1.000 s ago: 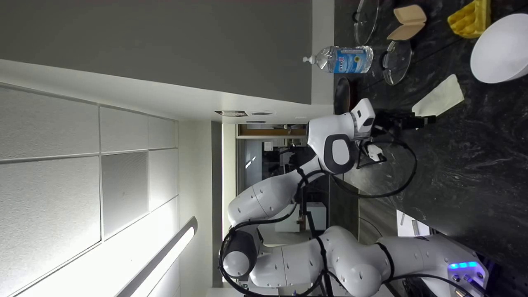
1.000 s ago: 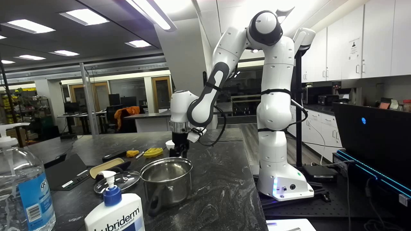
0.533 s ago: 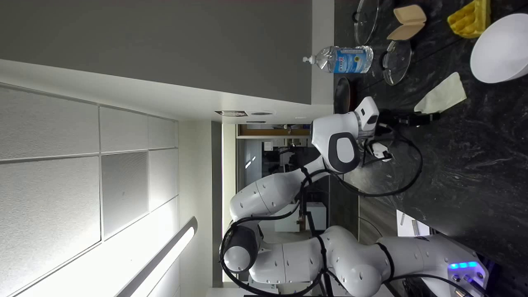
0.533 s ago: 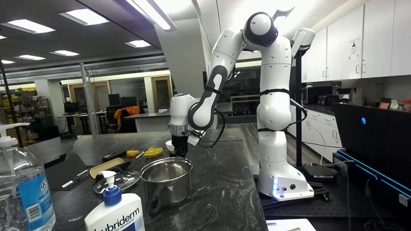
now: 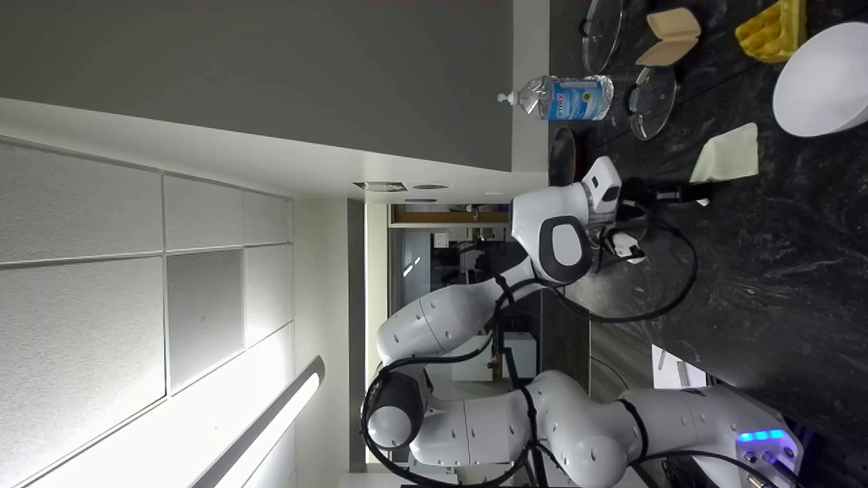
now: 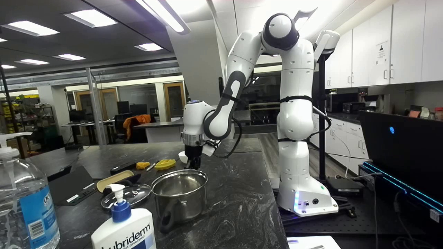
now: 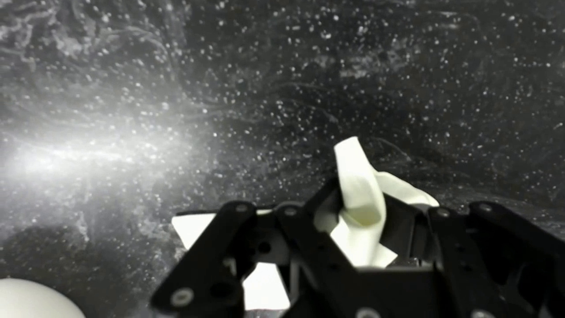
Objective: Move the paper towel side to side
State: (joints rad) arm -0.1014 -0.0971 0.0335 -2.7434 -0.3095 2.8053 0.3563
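In the wrist view, the bowl (image 7: 35, 301), far left, stands near the towel (image 7: 359, 194) without touching it, a gap that presumably leaves room for strokes. The towel's loose part spreads low over the counter (image 7: 229, 88), which should let it trail sideways. The gripper (image 7: 363, 210) has its fingers (image 7: 399, 224) clenched on a bunched fold, probably because gathered layers hold better; a corner protrudes at right.
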